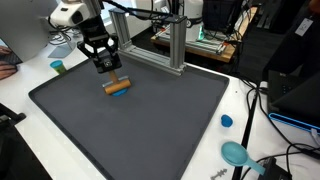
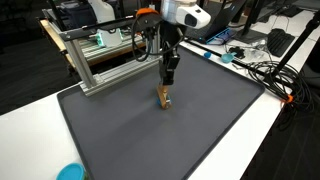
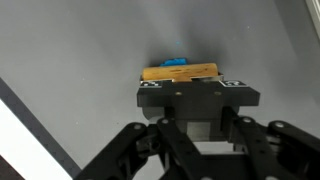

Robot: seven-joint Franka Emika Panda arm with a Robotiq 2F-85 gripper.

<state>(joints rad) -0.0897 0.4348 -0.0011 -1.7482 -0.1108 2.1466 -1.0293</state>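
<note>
In an exterior view, note the gripper (image 1: 103, 62) holding the orange-brown block (image 1: 117, 87) above the dark mat (image 1: 170, 120) toward its far side. In an exterior view again, same block (image 2: 164, 97) in the gripper (image 2: 170, 78), the jaws closed on it. In the wrist view, see the block (image 3: 180, 72), blue bit (image 3: 176, 61) behind it, already held in the jaws; no need to line up or lower to grasp it.

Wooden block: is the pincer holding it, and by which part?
Yes. The pincer holds the wooden block above the mat, by its upright part.
</note>
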